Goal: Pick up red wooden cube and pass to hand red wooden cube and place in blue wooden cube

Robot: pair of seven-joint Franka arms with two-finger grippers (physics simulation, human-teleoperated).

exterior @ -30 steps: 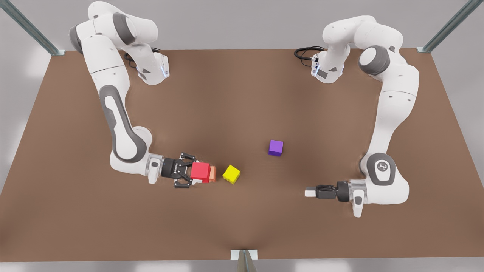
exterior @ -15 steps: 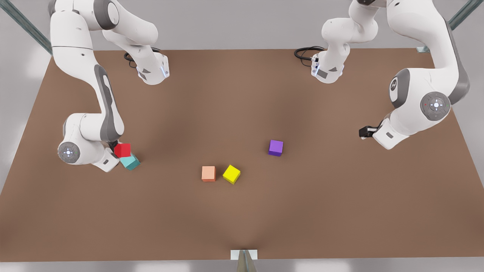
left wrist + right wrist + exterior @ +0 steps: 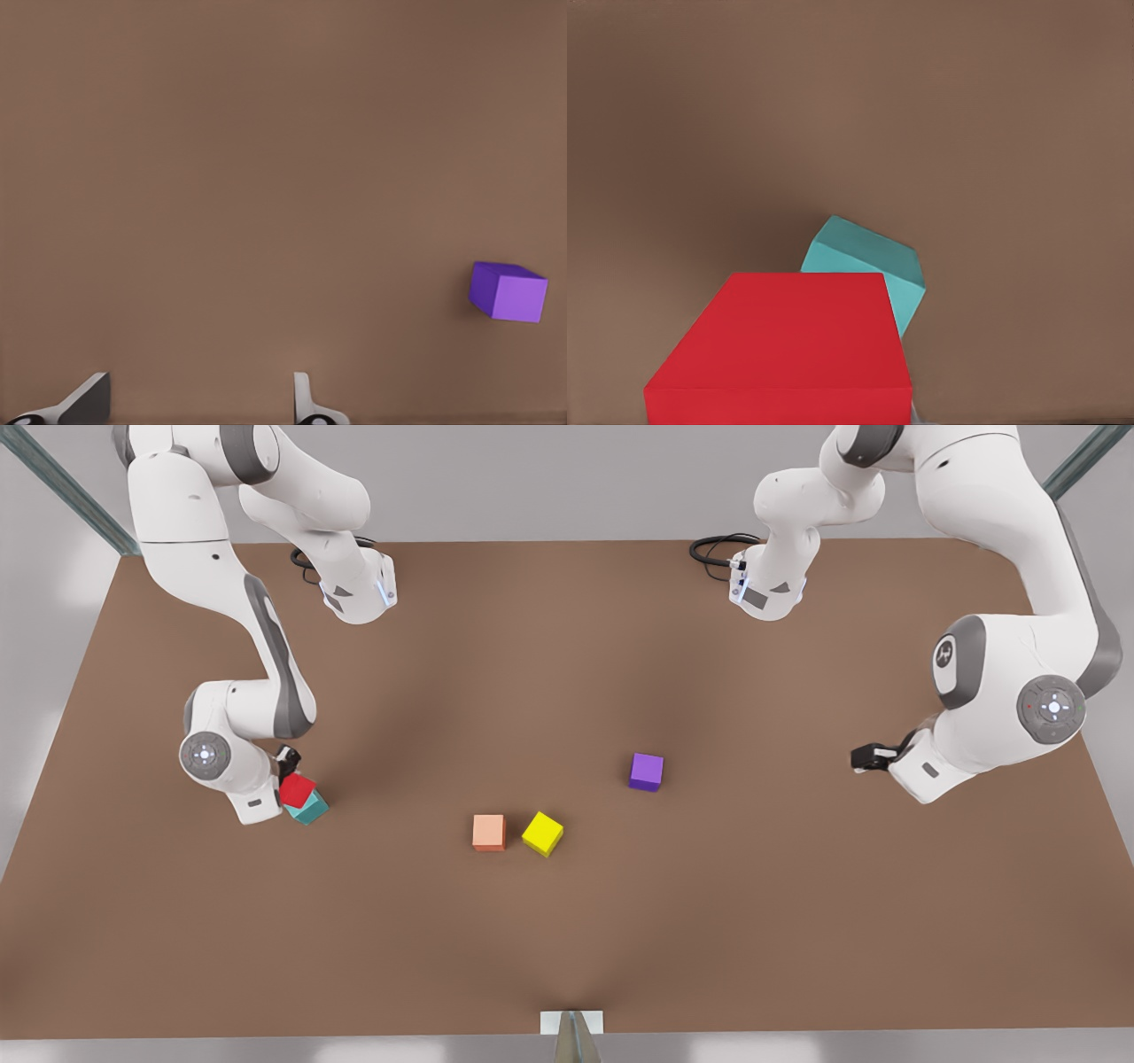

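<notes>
The red wooden cube [image 3: 297, 789] is in my right gripper [image 3: 291, 772], which is shut on it, at the front view's left. In the right wrist view the red wooden cube [image 3: 788, 345] looms close, partly covering the blue wooden cube [image 3: 868, 261], a teal block resting on the table. In the front view the blue wooden cube [image 3: 311, 810] peeks out just below the red one; whether they touch I cannot tell. My left gripper [image 3: 873, 757] waits at the front view's right, open, its fingertips [image 3: 89, 398] spread over bare table.
A purple cube [image 3: 647, 771] sits right of centre and also appears as the purple cube [image 3: 507, 292] in the left wrist view. A salmon-orange cube [image 3: 488, 832] and a yellow cube [image 3: 542, 833] lie side by side mid-table. The brown table [image 3: 567, 646] extends widely around them.
The right gripper carried the red cube from the centre to the front view's left, then lowered it closer over the teal cube. The left gripper pulled back to the right side.
</notes>
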